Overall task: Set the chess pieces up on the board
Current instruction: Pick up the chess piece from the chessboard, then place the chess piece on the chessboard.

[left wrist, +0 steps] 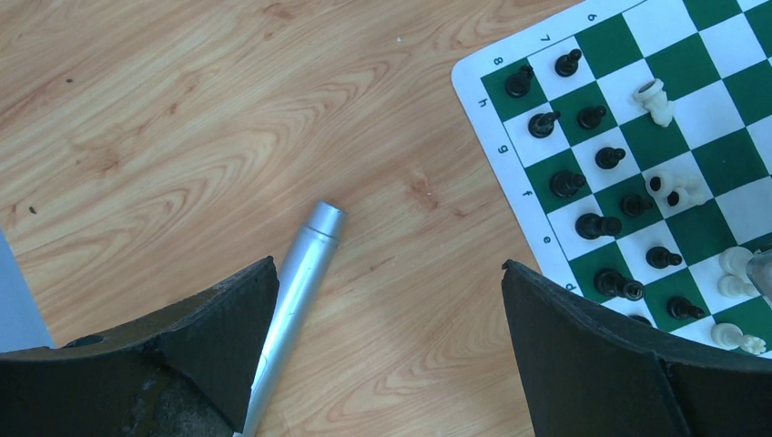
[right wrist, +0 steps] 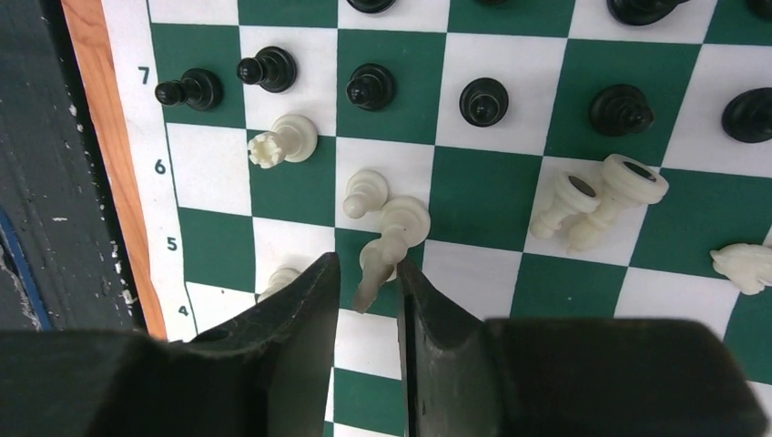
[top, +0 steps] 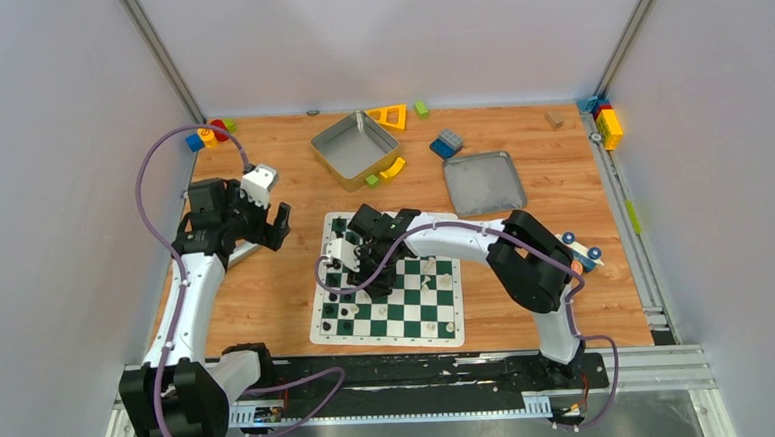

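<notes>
Right wrist, lower centre: my right gripper stands half shut around a white piece, hold unclear; left gripper gapes empty.

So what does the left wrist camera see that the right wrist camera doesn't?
Only the left wrist view: a silver tube lying on the wooden table, off the board, and the wide-open left gripper. Only the right wrist view: the right gripper, its fingers either side of a tipped white piece. Both: the green-and-white board, upright black pieces and other fallen white pieces.
</notes>
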### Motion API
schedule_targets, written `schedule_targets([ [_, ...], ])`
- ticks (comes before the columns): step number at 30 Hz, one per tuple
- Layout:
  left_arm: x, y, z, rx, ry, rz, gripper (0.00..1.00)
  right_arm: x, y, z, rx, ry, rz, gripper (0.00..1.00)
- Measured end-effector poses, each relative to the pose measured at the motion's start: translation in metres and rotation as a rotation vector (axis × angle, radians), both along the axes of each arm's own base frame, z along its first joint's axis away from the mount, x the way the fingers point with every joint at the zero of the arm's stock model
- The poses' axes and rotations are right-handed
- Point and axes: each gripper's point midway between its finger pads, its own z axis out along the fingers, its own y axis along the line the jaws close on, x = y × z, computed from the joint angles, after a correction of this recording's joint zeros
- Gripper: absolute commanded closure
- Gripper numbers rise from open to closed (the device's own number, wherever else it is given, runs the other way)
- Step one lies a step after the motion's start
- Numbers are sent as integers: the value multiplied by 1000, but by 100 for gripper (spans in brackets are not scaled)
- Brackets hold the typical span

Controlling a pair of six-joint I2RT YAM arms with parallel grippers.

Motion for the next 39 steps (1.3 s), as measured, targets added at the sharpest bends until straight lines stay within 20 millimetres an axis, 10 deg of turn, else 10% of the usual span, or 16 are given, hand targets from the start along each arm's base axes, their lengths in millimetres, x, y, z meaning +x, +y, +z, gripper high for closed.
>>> schedule_targets([
  [6, 0, 0, 0, -3, -1, -1, 0, 2, -1, -2, -10, -17, 6, 98],
  [15, 0, -1, 1, -8, -1, -5, 0, 12, -24, 21, -24, -74, -38, 100],
  [22, -1, -4, 1, -19, -2, -18, 0, 87, -82, 62, 18, -158, -275, 100],
  [29, -1, -5, 2, -26, -3, -26, 0, 137, -155, 49, -53, -151, -495, 100],
  [39, -1, -6, 2, -29, -3, -31, 0, 138, -171, 10, -130, -73, -524, 98],
])
